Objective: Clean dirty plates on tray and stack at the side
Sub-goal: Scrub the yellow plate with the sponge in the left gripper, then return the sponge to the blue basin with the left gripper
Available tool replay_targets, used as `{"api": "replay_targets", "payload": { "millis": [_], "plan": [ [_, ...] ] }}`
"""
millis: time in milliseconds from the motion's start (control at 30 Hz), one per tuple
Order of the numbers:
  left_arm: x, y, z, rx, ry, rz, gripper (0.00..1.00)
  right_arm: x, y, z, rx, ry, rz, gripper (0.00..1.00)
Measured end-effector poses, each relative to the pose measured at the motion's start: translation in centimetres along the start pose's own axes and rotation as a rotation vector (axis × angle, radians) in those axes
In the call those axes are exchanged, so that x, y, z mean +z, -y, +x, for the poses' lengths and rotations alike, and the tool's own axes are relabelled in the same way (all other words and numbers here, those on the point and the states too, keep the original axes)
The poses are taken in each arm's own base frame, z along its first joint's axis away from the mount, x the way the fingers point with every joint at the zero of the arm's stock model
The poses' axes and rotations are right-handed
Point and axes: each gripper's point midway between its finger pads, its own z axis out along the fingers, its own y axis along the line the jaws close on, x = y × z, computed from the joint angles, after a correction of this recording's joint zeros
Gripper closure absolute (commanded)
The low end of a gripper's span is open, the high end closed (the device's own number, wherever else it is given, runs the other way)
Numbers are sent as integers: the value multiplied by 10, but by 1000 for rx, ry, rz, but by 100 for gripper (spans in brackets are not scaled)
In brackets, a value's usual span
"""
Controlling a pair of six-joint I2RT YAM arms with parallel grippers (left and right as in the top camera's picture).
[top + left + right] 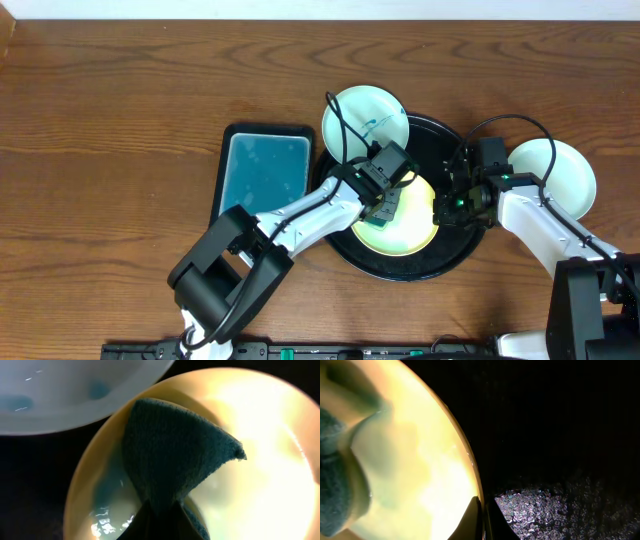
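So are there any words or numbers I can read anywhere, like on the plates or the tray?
None: no words, numbers or labels can be read in any view.
The teal marks on the pale plate are only scribbles, not letters.
The yellow plate, the black tray, the teal basin and the cloth show no writing.

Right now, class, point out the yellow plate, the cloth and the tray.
yellow plate (260, 460), left wrist view, inner surface.
cloth (175, 455), left wrist view, its middle.
tray (452, 250), overhead view, bare floor.
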Motion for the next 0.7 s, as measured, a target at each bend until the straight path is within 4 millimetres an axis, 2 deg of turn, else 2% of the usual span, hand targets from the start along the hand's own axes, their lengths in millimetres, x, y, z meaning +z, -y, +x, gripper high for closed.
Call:
{"api": "replay_targets", "payload": {
  "millis": [167,333,433,533,700],
  "plan": [
    [-18,-6,-1,-11,3,-6,92,0,0,0,0,0,0,99],
    [-66,3,-22,-19,106,58,92,0,0,0,0,0,0,99],
    [-90,1,-33,-34,156,85,92,0,0,0,0,0,0,99],
    [-101,-17,-36,-74,158,71,92,0,0,0,0,0,0,99],
    [-101,-85,-39,-215,111,-24,92,0,0,0,0,0,0,99]
  ]
}}
